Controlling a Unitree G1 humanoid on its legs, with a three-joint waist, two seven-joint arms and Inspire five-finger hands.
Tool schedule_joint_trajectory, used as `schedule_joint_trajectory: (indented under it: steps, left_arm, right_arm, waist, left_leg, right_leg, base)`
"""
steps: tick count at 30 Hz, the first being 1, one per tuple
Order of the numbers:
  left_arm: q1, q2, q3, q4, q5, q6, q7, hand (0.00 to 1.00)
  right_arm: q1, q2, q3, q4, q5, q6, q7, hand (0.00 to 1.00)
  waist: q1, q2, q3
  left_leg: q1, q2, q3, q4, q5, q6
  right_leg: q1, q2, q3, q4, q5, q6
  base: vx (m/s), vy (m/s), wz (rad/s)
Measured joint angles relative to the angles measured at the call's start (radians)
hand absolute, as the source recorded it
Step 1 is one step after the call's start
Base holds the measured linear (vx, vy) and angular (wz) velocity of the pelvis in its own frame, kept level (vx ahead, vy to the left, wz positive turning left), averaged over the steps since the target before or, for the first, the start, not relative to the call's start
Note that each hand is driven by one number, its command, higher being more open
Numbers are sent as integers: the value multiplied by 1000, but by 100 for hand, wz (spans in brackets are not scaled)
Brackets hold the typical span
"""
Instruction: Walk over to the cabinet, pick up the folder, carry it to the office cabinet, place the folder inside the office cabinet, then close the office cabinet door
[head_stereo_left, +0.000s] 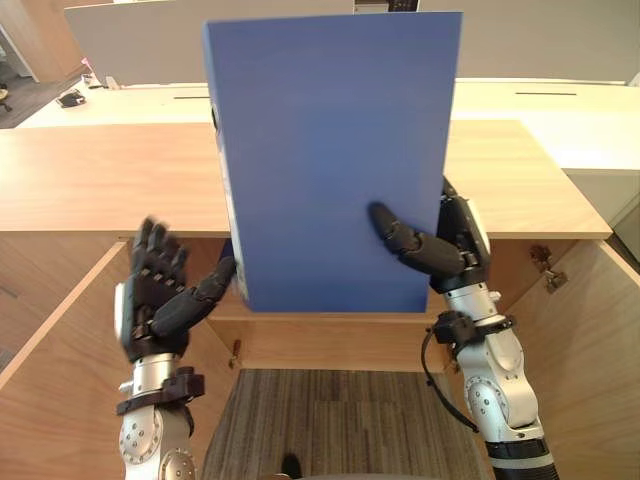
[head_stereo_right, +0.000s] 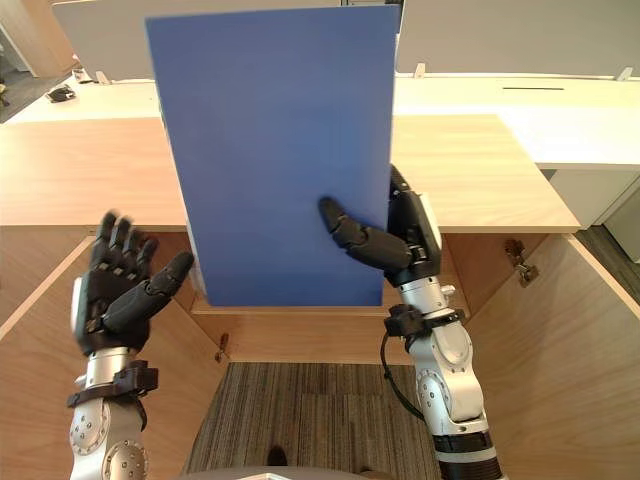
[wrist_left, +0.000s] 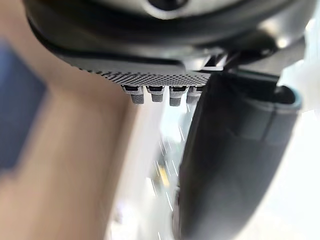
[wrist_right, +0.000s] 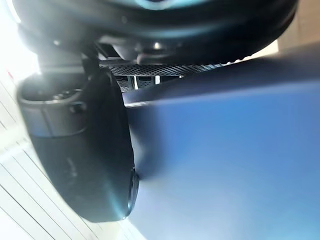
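one blue folder (head_stereo_left: 330, 150) upright, long axis vertical, pinched in right robot hand (head_stereo_left: 455, 250); left robot hand (head_stereo_left: 155, 290) spread alongside

**Hidden and unclear: around the folder**

Folder (head_stereo_left: 330, 150) blocks the middle of the desk (head_stereo_left: 100, 170) top and the upper part of the cabinet recess (head_stereo_left: 300, 345) below it. Right robot hand (head_stereo_left: 458, 245) pinches the folder's edge, thumb on the front face, fingers gone behind. Right wrist view: folder cut off by the frame edges. Left wrist view: blurred blue patch (wrist_left: 17, 115) at the edge, identity unclear. Small dark item (head_stereo_left: 71, 98) on the far surface, too small to tell.
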Motion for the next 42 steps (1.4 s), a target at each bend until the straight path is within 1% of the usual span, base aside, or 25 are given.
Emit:
schedule_joint_trajectory:
  steps: [3,6,9,11,13,14,15,16,17,18,19,21,22,23,25,26,27,28,29,31,32,34,36,38,42]
  left_arm:
    - [58,-15,60,123,45,12,44,100]
    - [80,-19,65,210,87,15,47,100]
    - [68,-15,64,424,155,25,34,100]
    - [46,-8,64,621,207,63,27,100]
    - [33,-4,61,728,237,79,24,100]
    - [-2,19,38,824,261,89,23,100]
    - [-22,33,19,857,272,91,22,100]
    - [-60,58,-18,906,293,99,18,100]
    - [-94,69,-41,932,304,100,16,100]
    - [-115,73,-56,936,310,99,16,100]
    - [-124,75,-66,939,310,98,15,100]
    - [-152,89,-86,940,307,90,12,100]
    - [-162,92,-86,939,307,85,14,100]
    - [-188,104,-99,938,308,81,20,100]
    - [-226,126,-137,939,309,79,32,100]
    - [-237,126,-144,939,309,79,33,100]
    - [-254,125,-153,935,309,77,39,100]
    - [-268,124,-154,923,308,76,46,100]
    - [-275,121,-154,916,307,76,49,100]
    - [-313,120,-151,882,302,75,63,100]
    - [-322,119,-151,870,298,75,67,100]
    - [-359,108,-150,829,289,75,78,100]
    - [-363,97,-150,793,280,74,83,100]
    - [-376,68,-150,757,247,72,99,100]
    - [-394,49,-152,733,226,66,100,100]
  right_arm:
    - [21,8,-61,-59,-1,-19,-20,0]
    - [21,8,-61,-65,-7,-22,-31,0]
    - [32,1,-16,-65,-62,-22,-41,0]
    - [45,-26,57,-60,-117,-22,-42,0]
    - [46,-53,115,-47,-152,-24,-42,0]
    - [15,-79,181,-10,-189,-42,-47,0]
    - [-11,-89,207,11,-203,-43,-50,0]
    - [-67,-110,250,60,-269,-44,-60,0]
    - [-126,-132,289,128,-326,-43,-68,0]
    - [-162,-157,321,191,-383,-39,-80,0]
    - [-169,-171,337,215,-405,-39,-83,0]
    - [-184,-215,375,255,-499,-39,-94,0]
    - [-185,-221,376,266,-515,-39,-95,0]
    - [-194,-229,375,294,-536,-38,-103,0]
    - [-228,-228,367,366,-543,-20,-134,0]
    - [-233,-225,360,384,-543,-13,-147,0]
    - [-235,-211,339,411,-543,3,-167,0]
    - [-236,-188,310,420,-534,17,-187,0]
    - [-237,-175,292,420,-523,21,-197,0]
    - [-278,-99,219,415,-419,21,-246,0]
    - [-296,-79,199,412,-385,21,-261,0]
    - [-399,-21,112,412,-261,18,-330,0]
    - [-468,-3,71,412,-174,9,-377,0]
    - [-564,6,-10,413,-53,-24,-449,0]
    - [-667,10,-81,435,45,-65,-524,0]
  waist:
    - [-1,0,0]
    - [-1,0,0]
    - [-3,0,-1]
    - [-6,-3,0]
    - [-6,-7,13]
    - [-7,-17,59]
    - [-7,-20,82]
    - [-5,-21,131]
    - [-2,-19,184]
    - [1,-9,226]
    - [3,-2,242]
    - [5,23,298]
    - [5,31,311]
    - [6,45,337]
    - [2,59,375]
    - [2,63,382]
    - [3,66,383]
    - [4,67,384]
    - [5,67,385]
    - [8,68,396]
    - [11,68,398]
    - [27,68,416]
    - [38,69,419]
    - [55,70,420]
    - [63,70,420]
  left_leg:
    - [-6,-4,-8,0,0,0]
    - [-6,-4,-10,0,-1,-1]
    - [-14,-3,-14,-1,-2,-6]
    - [-34,-2,-13,0,-2,-7]
    - [-51,0,-10,7,-2,-8]
    - [-110,9,-10,72,-16,-10]
    - [-148,13,-8,116,-31,-11]
    - [-220,24,-6,200,-58,-7]
    - [-275,32,-7,280,-85,-5]
    - [-324,40,-12,356,-114,-4]
    - [-353,44,-15,396,-131,-5]
    - [-440,52,-20,501,-181,-13]
    - [-468,57,-21,527,-189,-11]
    - [-522,59,-21,576,-201,-10]
    - [-608,65,-21,653,-213,-2]
    - [-632,68,-21,676,-219,3]
    - [-680,74,-23,719,-233,4]
    - [-731,80,-26,765,-251,6]
    - [-754,83,-28,788,-262,5]
    - [-854,95,-40,878,-286,7]
    - [-880,97,-44,896,-292,4]
    - [-952,103,-50,949,-299,4]
    - [-994,105,-58,978,-302,5]
    - [-1044,108,-73,1011,-303,4]
    - [-1069,110,-78,1027,-303,3]
  right_leg:
    - [0,-4,-10,-5,0,0]
    - [1,-5,-15,-8,0,0]
    - [-3,-4,-19,-11,-1,0]
    - [-26,-4,-19,-8,-1,0]
    - [-49,-6,-17,7,-1,0]
    - [-100,-8,-14,51,-6,-6]
    - [-134,-6,-11,81,-11,-11]
    - [-194,-4,-5,142,-26,-14]
    - [-240,-2,-1,201,-47,-13]
    - [-281,2,0,264,-71,-12]
    - [-309,2,0,295,-86,-12]
    - [-399,-4,2,409,-133,-11]
    - [-429,-6,3,439,-144,-10]
    - [-485,-10,7,493,-159,-9]
    - [-576,-15,18,576,-179,-7]
    - [-600,-15,19,600,-186,-8]
    - [-648,-15,21,644,-202,-8]
    - [-696,-15,20,693,-222,-10]
    - [-719,-15,21,718,-233,-10]
    - [-815,-15,15,811,-266,-14]
    - [-840,-15,14,832,-271,-15]
    - [-916,-15,15,897,-288,-19]
    - [-954,-15,11,928,-296,-21]
    - [-991,-15,2,958,-304,-24]
    - [-1014,-15,-1,971,-306,-25]
  base:
    - [8,-6,8]
    - [-7,-5,3]
    - [-16,-9,3]
    - [0,0,0]
    - [-1,7,-4]
    - [-47,9,-6]
    - [-107,-2,-8]
    - [-131,-23,-9]
    - [-222,-32,-4]
    - [-169,-22,3]
    - [-209,-2,7]
    - [-189,29,6]
    - [-168,31,3]
    - [-133,31,-2]
    - [-113,39,-6]
    - [-87,22,-3]
    - [-73,1,0]
    - [-71,-5,3]
    - [-64,-15,4]
    - [-84,-20,5]
    - [-123,-37,5]
    - [-126,-44,4]
    - [-71,-29,7]
    - [-79,-38,11]
    - [-54,-40,3]
